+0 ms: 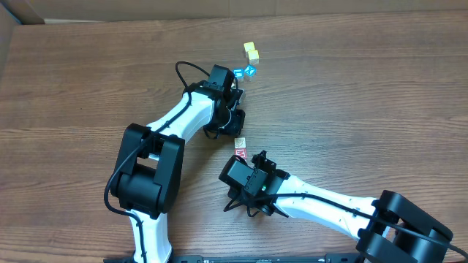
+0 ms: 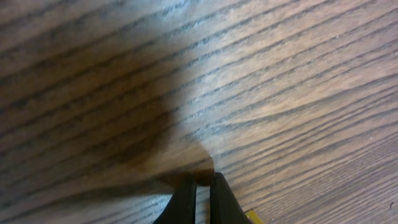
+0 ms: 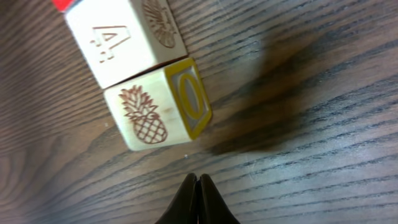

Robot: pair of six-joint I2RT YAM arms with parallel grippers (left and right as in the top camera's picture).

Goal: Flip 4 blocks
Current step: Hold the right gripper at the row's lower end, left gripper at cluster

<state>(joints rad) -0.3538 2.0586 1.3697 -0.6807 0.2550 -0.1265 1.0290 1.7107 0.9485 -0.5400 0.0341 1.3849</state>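
I have both grippers clamped fully closed, and neither has hold of anything. On the right wrist camera, the right gripper (image 3: 198,182) is low over the worktop (image 3: 323,155) with its tips pressed together. It points at the pineapple block (image 3: 146,118) but stops just short of it, with no contact.

That block shows an engraved pineapple to the camera and a yellow-bordered O on the adjoining face. Touching the pineapple block on the side away from the gripper is the A block (image 3: 118,40). It has an engraved A and a round engraving on the next face; the strip of red at the frame's top edge is another block beyond it.

Overhead, the left gripper (image 2: 200,182) is near the pineapple block, on its far side from the right gripper. On its own camera its tips are together over bare wood. A yellow sliver (image 2: 252,216) at the bottom edge is too cropped for me to identify.

Well beyond the pineapple block, past the left wrist, lie two blue-printed blocks (image 1: 244,72), close together. Farther from the pineapple block again are two plain yellow cubes (image 1: 251,51), touching each other.
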